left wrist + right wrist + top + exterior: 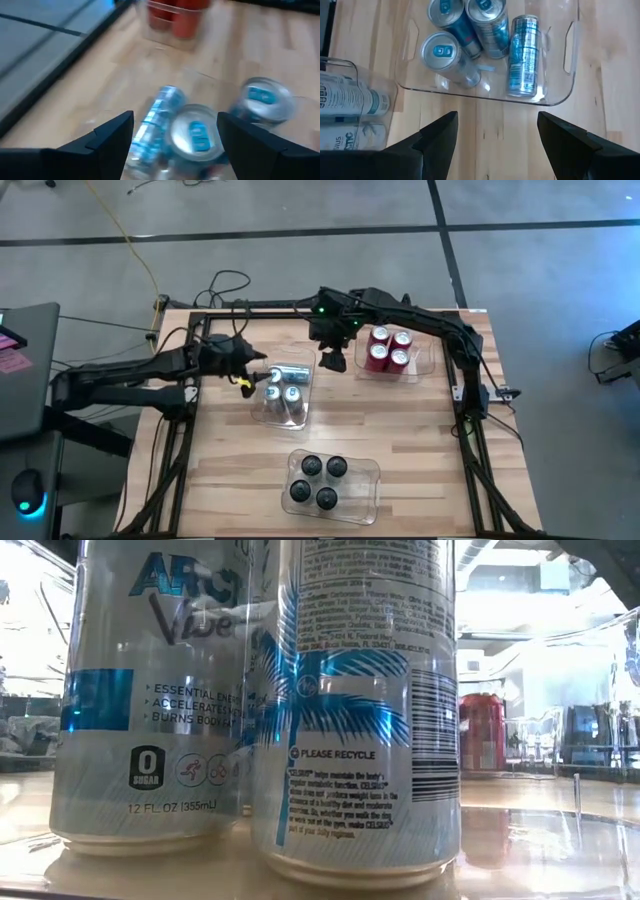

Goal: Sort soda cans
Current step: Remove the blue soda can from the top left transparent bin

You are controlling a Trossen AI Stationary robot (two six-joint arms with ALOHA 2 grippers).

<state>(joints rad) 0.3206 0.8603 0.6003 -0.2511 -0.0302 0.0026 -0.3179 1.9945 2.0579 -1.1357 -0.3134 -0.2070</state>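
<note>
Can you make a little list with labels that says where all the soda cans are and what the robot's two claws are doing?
red cans: four, in far right bin
black cans: four, in near bin
silver-blue cans: four, in middle bin; three upright, one lying down
left gripper: open, beside middle bin
right gripper: open, empty, between middle and red bins

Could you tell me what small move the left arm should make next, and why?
Probably set the lying silver-blue can upright. It lies on its side in the clear bin beside three standing ones, and the left gripper hangs open right at that bin. The red cans and the dark cans already stand in bins of their own.
</note>
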